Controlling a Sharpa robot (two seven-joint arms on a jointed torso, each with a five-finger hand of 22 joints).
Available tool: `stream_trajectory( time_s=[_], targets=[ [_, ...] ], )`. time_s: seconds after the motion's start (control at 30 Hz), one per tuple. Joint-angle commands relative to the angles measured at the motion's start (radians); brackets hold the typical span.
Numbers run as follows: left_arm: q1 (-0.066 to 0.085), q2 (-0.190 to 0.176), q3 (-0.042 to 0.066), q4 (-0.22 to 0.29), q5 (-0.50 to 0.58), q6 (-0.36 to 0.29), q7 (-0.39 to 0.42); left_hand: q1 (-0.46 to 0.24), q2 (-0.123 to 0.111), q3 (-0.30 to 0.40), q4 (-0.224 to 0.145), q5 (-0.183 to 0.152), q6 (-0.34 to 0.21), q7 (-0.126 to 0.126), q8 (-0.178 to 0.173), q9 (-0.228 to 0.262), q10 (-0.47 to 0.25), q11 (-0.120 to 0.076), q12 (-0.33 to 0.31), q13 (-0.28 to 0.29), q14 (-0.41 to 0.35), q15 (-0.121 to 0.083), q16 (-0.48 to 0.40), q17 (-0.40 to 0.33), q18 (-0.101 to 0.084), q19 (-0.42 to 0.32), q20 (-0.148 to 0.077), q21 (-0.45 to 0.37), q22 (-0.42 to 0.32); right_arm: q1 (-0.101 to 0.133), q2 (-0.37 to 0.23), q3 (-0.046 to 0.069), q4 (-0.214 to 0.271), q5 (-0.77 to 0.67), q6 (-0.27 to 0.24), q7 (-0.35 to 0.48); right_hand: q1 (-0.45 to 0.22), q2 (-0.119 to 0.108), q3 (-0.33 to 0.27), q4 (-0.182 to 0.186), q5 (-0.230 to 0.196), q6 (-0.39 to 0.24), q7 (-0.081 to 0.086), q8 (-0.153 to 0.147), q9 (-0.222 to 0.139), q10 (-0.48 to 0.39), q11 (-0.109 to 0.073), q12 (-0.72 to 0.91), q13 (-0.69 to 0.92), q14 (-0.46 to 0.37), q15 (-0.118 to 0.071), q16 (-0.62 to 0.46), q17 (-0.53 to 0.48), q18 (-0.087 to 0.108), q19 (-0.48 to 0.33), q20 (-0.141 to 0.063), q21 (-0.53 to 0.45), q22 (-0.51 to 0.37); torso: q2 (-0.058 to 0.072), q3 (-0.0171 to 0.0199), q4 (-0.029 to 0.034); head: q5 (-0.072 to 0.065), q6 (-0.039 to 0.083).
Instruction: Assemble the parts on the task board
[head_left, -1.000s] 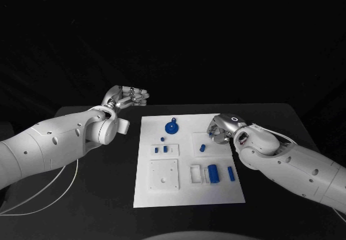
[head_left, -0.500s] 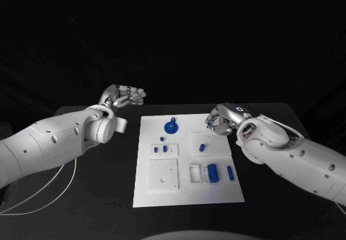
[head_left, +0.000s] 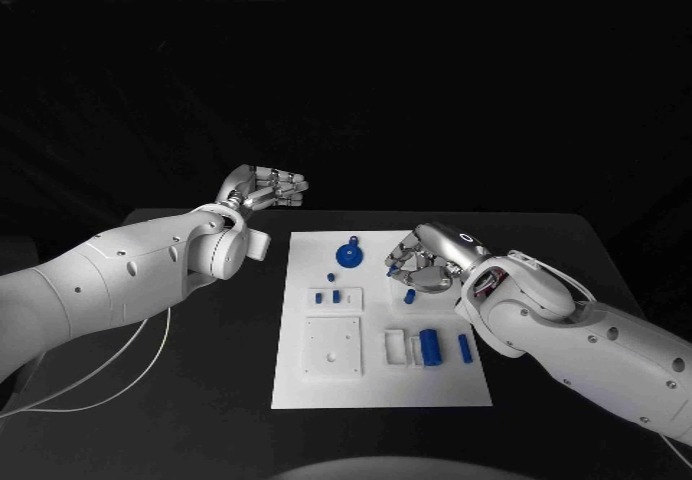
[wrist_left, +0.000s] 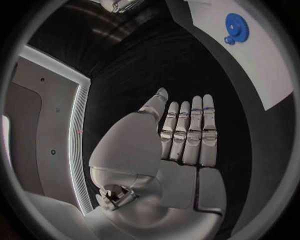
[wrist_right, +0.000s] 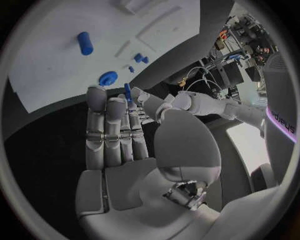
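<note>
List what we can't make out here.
- Right hand: whether it grips or only touches the blue peg. Right wrist view; the fingers cover the peg's end.
- Board under that hand: head view; the hand hides it.
- Small parts: head view; too small to tell shape.

A black counter (head_left: 577, 240) carries everything, its dark top running out past both sides of the work area and off toward the near edge. A thin white cable (head_left: 108, 375) loops loosely across the counter's left part. Behind the far edge of the counter there is plain black backdrop (head_left: 433, 100).
</note>
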Motion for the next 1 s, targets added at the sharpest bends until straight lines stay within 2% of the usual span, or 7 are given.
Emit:
stream_trajectory(
  time_s=[0.03, 0.2, 0.33, 0.57, 0.67, 0.83, 1.0],
  targets=[
    [0.001, 0.011, -0.002, -0.009, 0.003, 0.013, 0.002, 0.001, 0.009, -0.003, 0.001, -0.003, 0.002, 0.0, -0.004, -0.001, -0.006, -0.001, 0.0, -0.001, -0.007, 0.001, -0.004, -0.002, 0.007, 0.005, 0.001, 0.006, -0.003, -0.012, 0.017, -0.004, -0.006, -0.007, -0.007, 0.027, 0.006, 0.013, -0.006, -0.002, -0.007, 0.0, 0.002, 0.003, 0.002, -0.002, -0.003, 0.007, 0.002, 0.001, -0.001, -0.005, 0.001, 0.016, 0.041, -0.004, -0.004, -0.002, -0.012, -0.0066, 0.0026, 0.01, -0.011],
    [0.001, 0.03, -0.006, -0.027, -0.001, 0.018, -0.001, 0.002, 0.009, -0.003, 0.002, -0.003, 0.002, 0.0, -0.004, -0.001, -0.008, 0.0, 0.0, -0.001, -0.01, 0.002, -0.004, -0.002, 0.007, 0.005, 0.002, 0.006, -0.004, -0.033, 0.055, -0.022, -0.027, -0.035, -0.012, 0.028, 0.006, 0.013, -0.006, -0.002, -0.007, 0.0, 0.002, 0.003, 0.002, -0.002, -0.003, 0.007, 0.002, 0.001, -0.001, -0.005, 0.001, 0.016, 0.041, -0.004, -0.004, -0.002, -0.018, -0.009, 0.0026, 0.046, -0.025],
    [0.001, 0.042, -0.008, -0.039, -0.002, 0.021, -0.004, 0.003, 0.01, -0.003, 0.004, -0.003, 0.003, -0.001, -0.004, 0.0, -0.007, -0.001, 0.0, -0.001, -0.009, 0.001, -0.004, -0.003, 0.008, 0.006, 0.002, 0.007, -0.007, -0.048, 0.083, -0.039, -0.038, -0.073, -0.017, 0.021, 0.007, 0.013, -0.005, -0.003, -0.008, 0.0, 0.001, 0.003, 0.002, -0.002, -0.003, 0.007, 0.002, 0.002, -0.001, -0.006, 0.002, 0.017, 0.041, -0.004, -0.004, -0.002, -0.02, -0.0092, 0.0024, 0.067, -0.033],
    [0.001, 0.052, -0.012, -0.044, -0.011, 0.024, -0.007, 0.005, 0.01, -0.002, 0.004, -0.003, 0.003, -0.001, -0.004, 0.0, -0.007, -0.001, 0.0, -0.001, -0.01, 0.001, -0.004, -0.003, 0.008, 0.006, 0.002, 0.007, -0.008, -0.057, 0.124, -0.077, -0.068, -0.12, 0.001, -0.001, 0.006, 0.014, -0.002, -0.004, -0.011, -0.002, 0.002, 0.003, 0.001, -0.004, -0.002, 0.007, 0.002, 0.002, 0.0, -0.006, 0.002, 0.017, 0.041, -0.004, -0.008, -0.004, -0.017, -0.0094, 0.004, 0.081, -0.023],
    [0.001, 0.055, -0.013, -0.043, -0.031, 0.027, -0.006, 0.009, 0.013, 0.001, 0.005, 0.004, 0.005, -0.001, -0.004, 0.0, -0.008, 0.0, 0.0, -0.001, -0.011, 0.002, -0.004, -0.003, 0.009, 0.005, 0.002, 0.007, -0.01, -0.059, 0.142, -0.094, -0.082, -0.133, 0.0, -0.006, 0.006, 0.015, -0.002, -0.005, -0.01, -0.002, 0.002, 0.003, 0.001, -0.004, -0.002, 0.007, 0.002, 0.002, -0.001, -0.006, 0.002, 0.017, 0.041, -0.004, -0.007, -0.003, -0.016, -0.0091, 0.0046, 0.095, -0.03],
    [0.001, 0.057, -0.013, -0.042, -0.042, 0.029, -0.006, 0.009, 0.013, 0.001, 0.005, 0.004, 0.004, -0.001, -0.004, 0.0, -0.008, 0.0, 0.0, -0.001, -0.011, 0.002, -0.004, -0.003, 0.009, 0.005, 0.002, 0.007, -0.011, -0.064, 0.161, -0.11, -0.097, -0.15, -0.006, -0.017, 0.006, 0.017, -0.003, -0.007, -0.017, -0.002, 0.002, 0.003, 0.0, -0.005, -0.002, 0.007, 0.002, 0.002, 0.0, -0.007, 0.002, 0.018, 0.041, -0.004, -0.01, -0.005, -0.016, -0.0104, 0.0055, 0.111, -0.038],
    [0.001, 0.06, -0.013, -0.042, -0.047, 0.03, -0.008, 0.013, 0.013, 0.004, 0.003, 0.008, 0.003, 0.0, -0.004, -0.001, -0.01, 0.0, 0.0, -0.001, -0.012, 0.002, -0.004, -0.003, 0.009, 0.005, 0.002, 0.008, -0.013, -0.066, 0.168, -0.128, -0.11, -0.163, 0.001, -0.025, 0.006, 0.018, -0.004, -0.009, -0.022, -0.002, 0.003, 0.003, -0.001, -0.006, -0.002, 0.006, 0.002, 0.001, 0.0, -0.006, 0.003, 0.018, 0.041, -0.003, -0.008, -0.005, -0.017, -0.011, 0.0081, 0.114, -0.046]
  ],
)
